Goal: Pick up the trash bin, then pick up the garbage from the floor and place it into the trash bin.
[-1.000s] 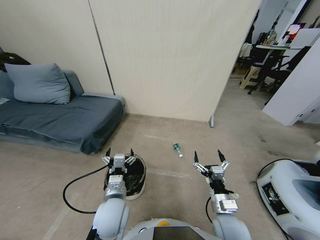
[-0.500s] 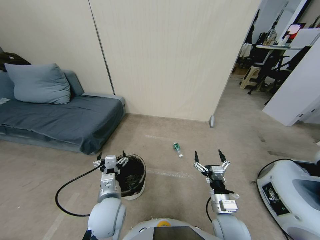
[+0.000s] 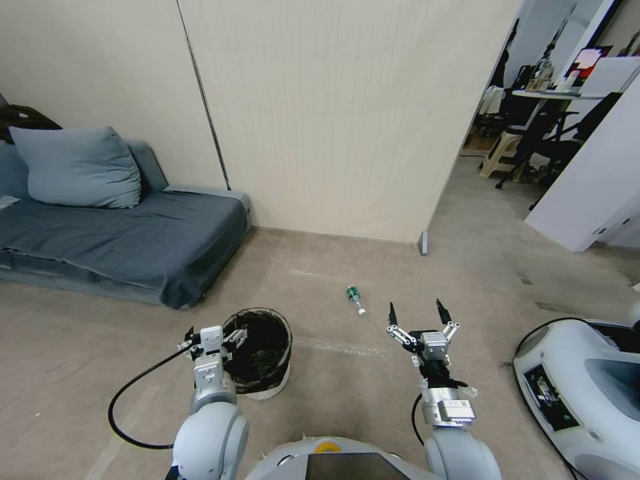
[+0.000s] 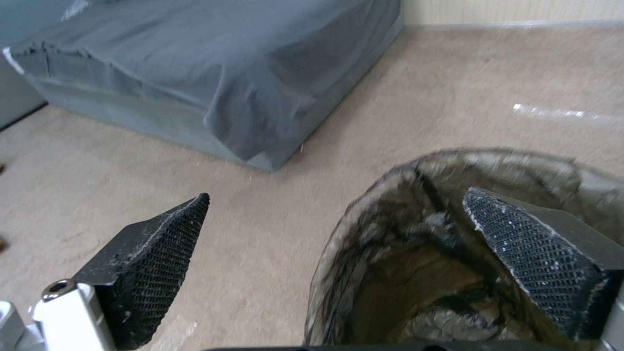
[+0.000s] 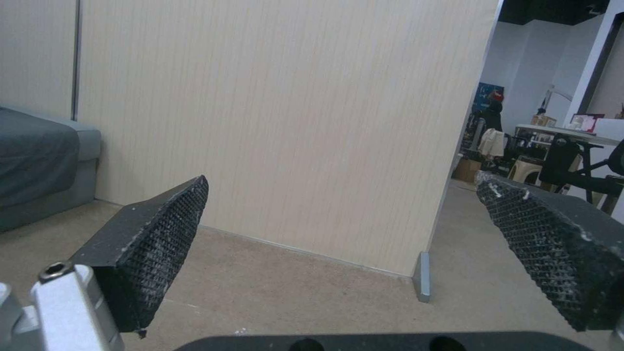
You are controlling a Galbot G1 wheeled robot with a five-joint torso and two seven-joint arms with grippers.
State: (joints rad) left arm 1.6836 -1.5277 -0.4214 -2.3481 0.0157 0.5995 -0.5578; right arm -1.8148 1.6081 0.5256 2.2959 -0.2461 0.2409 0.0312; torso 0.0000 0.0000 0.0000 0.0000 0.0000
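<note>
While our left gripper (image 3: pixel 208 335) straddles the trash bin (image 3: pixel 259 352) rim on the floor, fingers apart like our idle right gripper (image 3: pixel 419 316), we judge it light, best pinched at its bag-lined edge.

Site: office or lab lounge corner | grey sofa (image 3: pixel 120 233) with cushion (image 3: pixel 77 167) sitting against beige panel wall (image 3: pixel 333 113) | doorway opening onto desks and office chairs (image 3: pixel 533 133) | second white robot base (image 3: pixel 587 393) standing nearby
</note>
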